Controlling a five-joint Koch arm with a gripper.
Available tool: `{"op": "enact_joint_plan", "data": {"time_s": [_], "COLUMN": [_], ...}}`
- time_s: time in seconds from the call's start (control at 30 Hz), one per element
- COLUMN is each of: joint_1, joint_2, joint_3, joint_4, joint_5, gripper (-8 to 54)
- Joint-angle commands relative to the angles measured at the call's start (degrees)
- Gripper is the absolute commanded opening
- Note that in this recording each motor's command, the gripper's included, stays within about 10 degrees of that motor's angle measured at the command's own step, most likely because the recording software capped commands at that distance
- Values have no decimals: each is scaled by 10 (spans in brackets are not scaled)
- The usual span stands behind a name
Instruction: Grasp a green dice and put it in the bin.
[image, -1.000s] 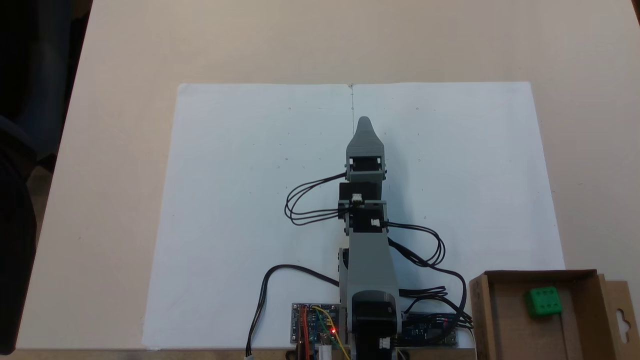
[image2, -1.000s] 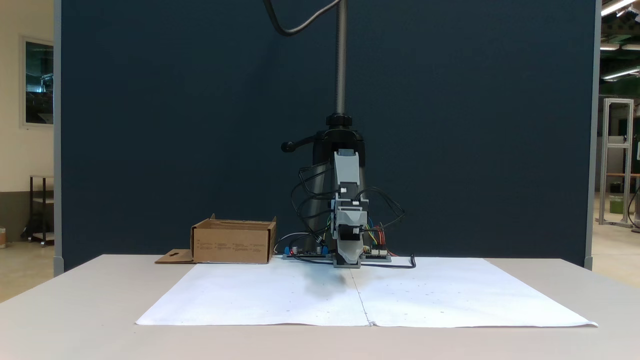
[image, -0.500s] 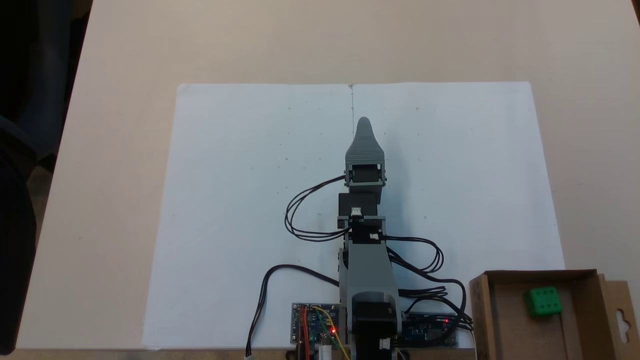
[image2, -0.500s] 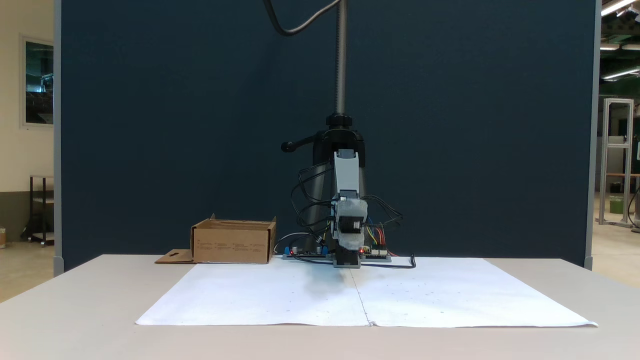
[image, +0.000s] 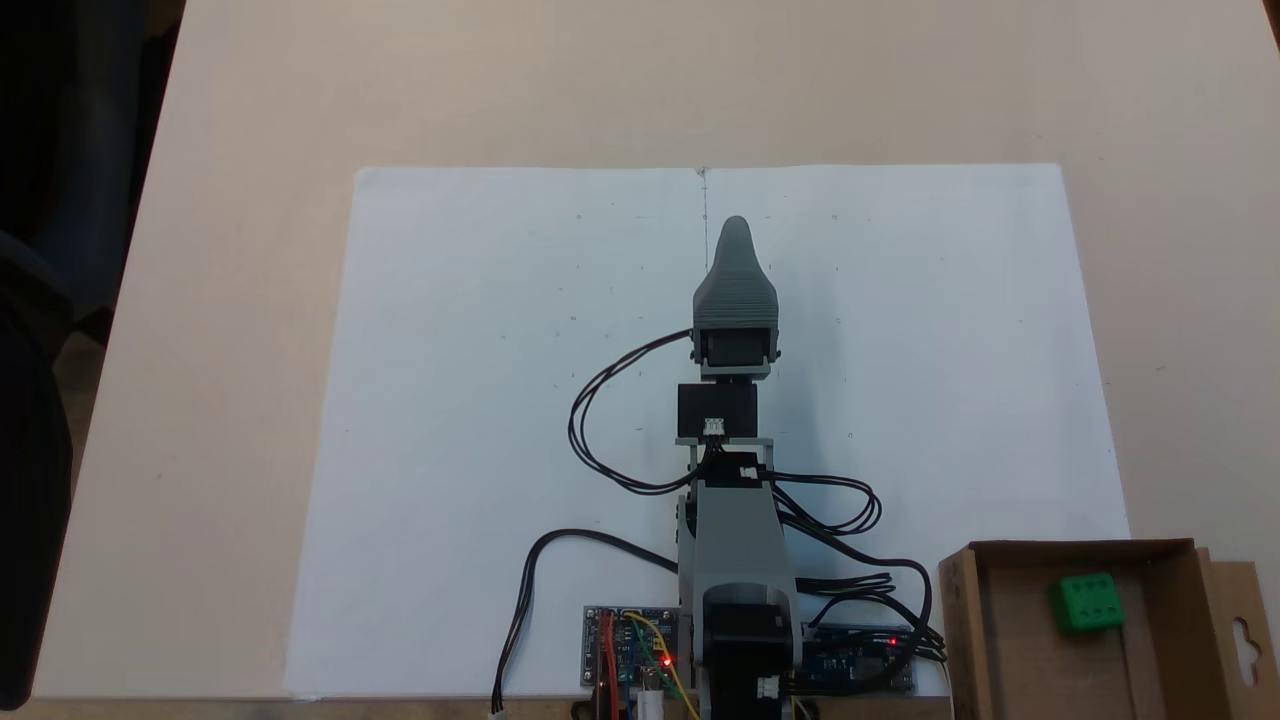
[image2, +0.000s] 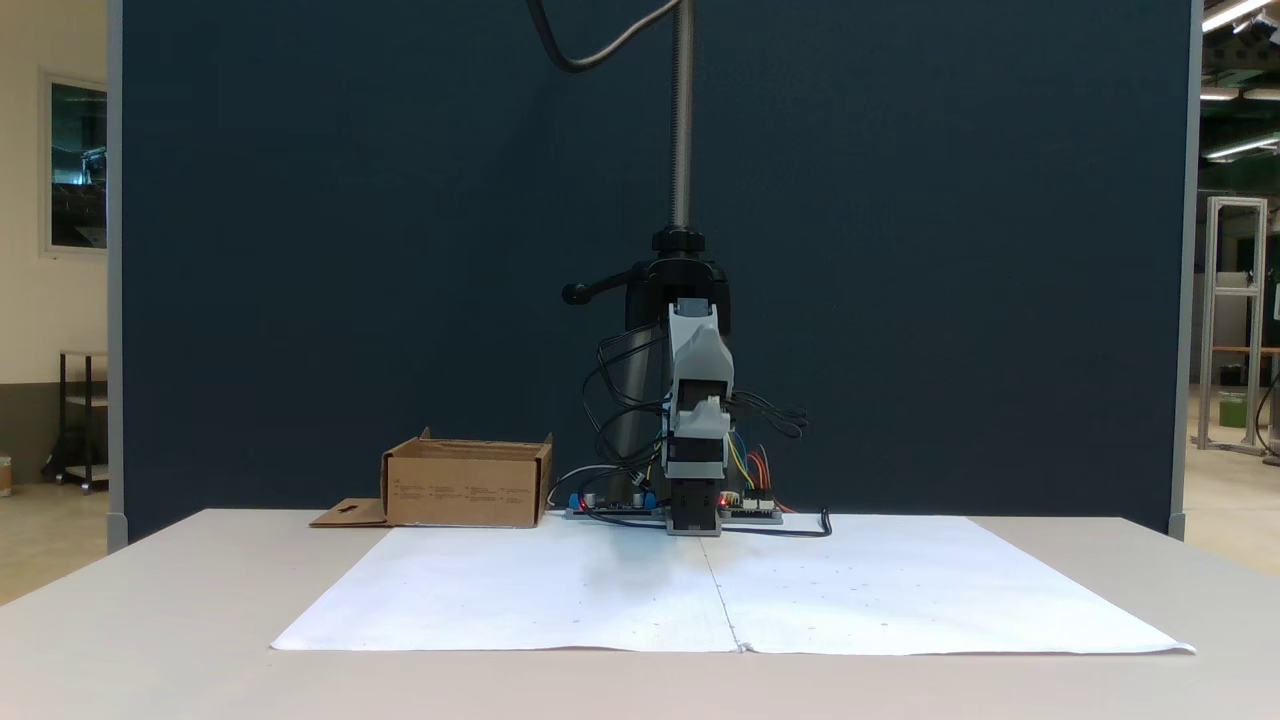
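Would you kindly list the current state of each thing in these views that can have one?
green dice: lying inside the bin, free of the arm.
bin: open-topped, upright, side flap folded out flat on the table.
gripper: over the white paper, nothing visible in it; partly open.
white paper: lying flat on the table.
circuit board: red light on.
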Motion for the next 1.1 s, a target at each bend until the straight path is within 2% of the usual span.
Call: {"op": "enact_joint_plan", "data": {"time_s": [0.0,1.07], "joint_1": [15,24], "joint_2": [69,65], "joint_3": [40,38], "joint_4": [-66,-55], "joint_5": [-45,-42], "gripper": [435,446]}}
